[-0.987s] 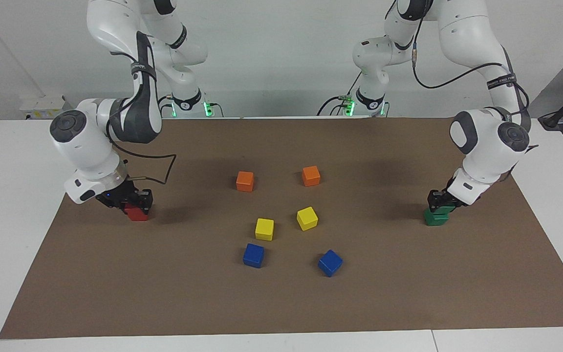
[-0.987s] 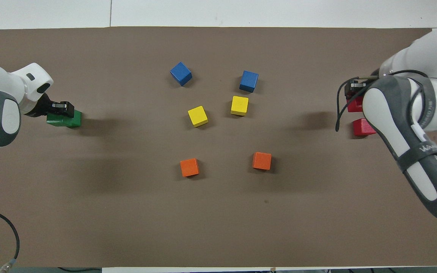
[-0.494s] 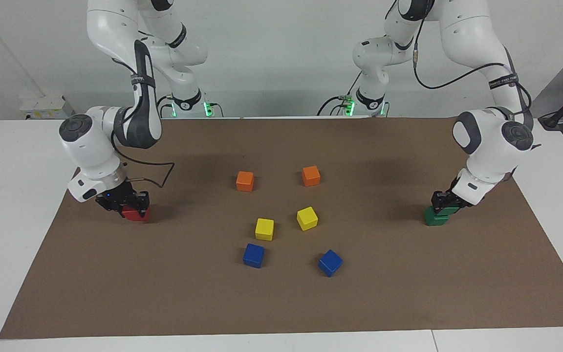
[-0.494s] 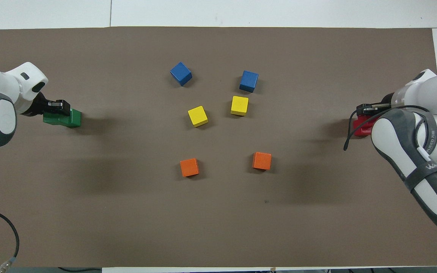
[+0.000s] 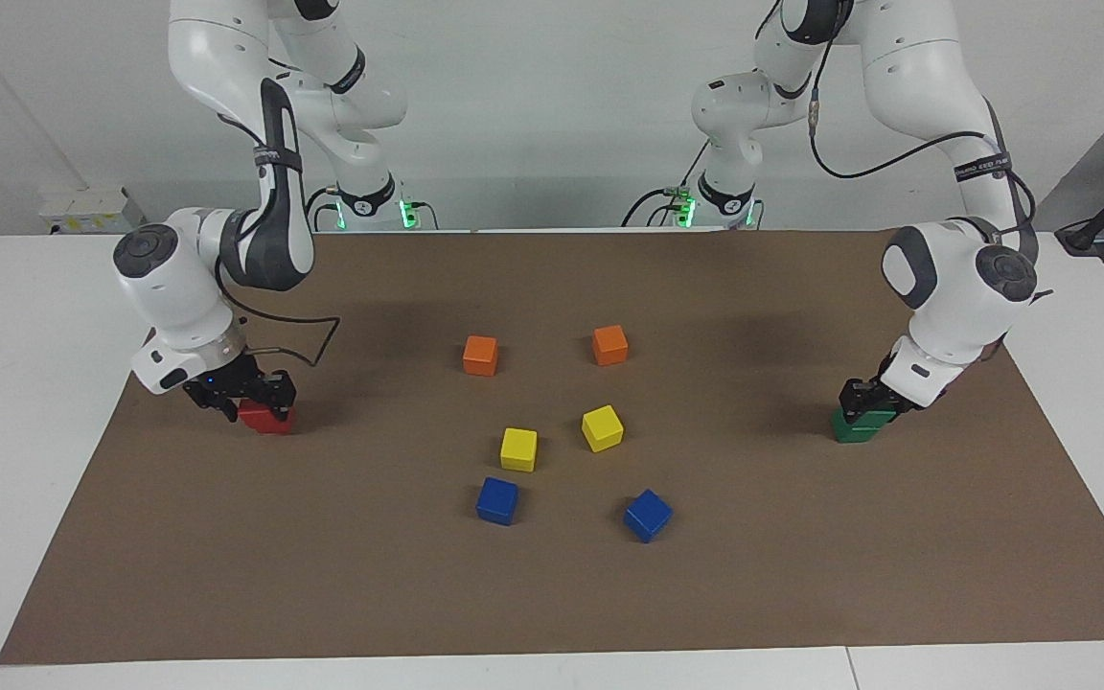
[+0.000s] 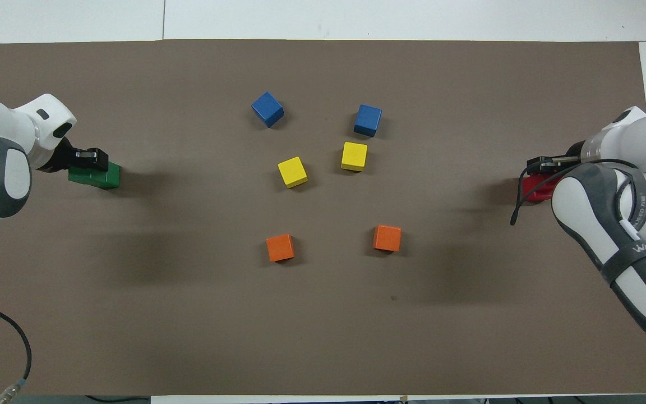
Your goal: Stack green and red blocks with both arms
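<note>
Two dark green cubes (image 5: 854,428) stand one on the other at the left arm's end of the table. The upper one is slightly offset. They also show in the overhead view (image 6: 98,177). My left gripper (image 5: 866,398) is down on the upper green cube; it also shows from above (image 6: 92,160). A single patch of red cubes (image 5: 269,420) shows at the right arm's end, seen also from above (image 6: 535,184). My right gripper (image 5: 250,401) is down on its top and hides part of it; the gripper also shows in the overhead view (image 6: 541,165).
Two orange cubes (image 5: 480,355) (image 5: 609,344), two yellow cubes (image 5: 518,448) (image 5: 602,427) and two blue cubes (image 5: 497,500) (image 5: 648,515) lie in the middle of the brown mat (image 5: 552,594), between the two arms.
My right gripper carried a red cube toward the robots and set it down over the second red cube, which is now covered. My left gripper stayed at the green stack.
</note>
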Available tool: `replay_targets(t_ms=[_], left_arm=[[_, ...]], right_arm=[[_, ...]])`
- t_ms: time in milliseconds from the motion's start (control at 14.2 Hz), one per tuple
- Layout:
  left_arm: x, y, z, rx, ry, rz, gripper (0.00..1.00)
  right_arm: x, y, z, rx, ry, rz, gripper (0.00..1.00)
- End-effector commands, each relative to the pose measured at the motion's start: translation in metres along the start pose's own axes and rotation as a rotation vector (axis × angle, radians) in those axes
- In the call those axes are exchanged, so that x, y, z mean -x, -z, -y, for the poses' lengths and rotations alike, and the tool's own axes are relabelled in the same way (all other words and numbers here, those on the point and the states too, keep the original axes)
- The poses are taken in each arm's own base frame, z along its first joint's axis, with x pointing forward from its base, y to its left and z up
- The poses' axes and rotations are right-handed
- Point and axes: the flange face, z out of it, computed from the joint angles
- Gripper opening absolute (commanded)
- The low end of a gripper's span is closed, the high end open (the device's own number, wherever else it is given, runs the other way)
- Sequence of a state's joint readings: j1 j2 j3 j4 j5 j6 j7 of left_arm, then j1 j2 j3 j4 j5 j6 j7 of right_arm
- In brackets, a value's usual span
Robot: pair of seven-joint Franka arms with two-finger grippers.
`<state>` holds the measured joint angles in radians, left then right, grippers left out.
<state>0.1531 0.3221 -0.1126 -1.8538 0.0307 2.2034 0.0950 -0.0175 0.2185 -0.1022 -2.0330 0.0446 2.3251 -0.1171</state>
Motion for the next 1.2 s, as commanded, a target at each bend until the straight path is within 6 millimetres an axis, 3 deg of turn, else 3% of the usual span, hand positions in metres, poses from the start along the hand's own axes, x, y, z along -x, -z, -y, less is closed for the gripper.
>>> replay_targets(t_ms=[0,71,212,282,423,494,705,987,1128], left_arm=[[-0.005,0.020,-0.004,0.005,-0.001,-0.027,1.00],[-0.003,0.036,-0.005,0.004,-0.004,-0.005,1.00],[0.020,0.098,-0.012,-0.004,-0.002,0.043,1.00],[0.039,0.131,-0.016,-0.010,-0.001,0.067,1.00],[0.078,0.188,-0.024,-0.025,0.043,0.087,1.00],[0.089,0.203,-0.027,-0.027,0.055,0.099,1.00],[0.094,0.210,-0.054,-0.031,0.063,0.103,1.00],[0.090,0.209,-0.050,0.047,0.090,0.137,1.00],[0.093,0.211,-0.060,0.054,0.077,0.159,1.00]], right_arm=[[-0.006,0.039,0.005,-0.008,0.031,0.047,1.00],[-0.016,0.069,0.006,-0.005,0.041,0.079,1.00],[-0.028,0.126,0.016,0.000,0.066,0.095,1.00],[-0.025,0.155,0.037,0.024,0.116,0.072,1.00],[-0.010,0.208,0.053,0.034,0.151,0.003,1.00],[0.002,0.228,0.065,0.022,0.165,0.020,1.00],[0.030,0.258,0.068,0.008,0.165,0.076,1.00],[0.045,0.269,0.067,0.000,0.164,0.119,1.00],[0.045,0.268,0.066,-0.001,0.159,0.121,1.00]])
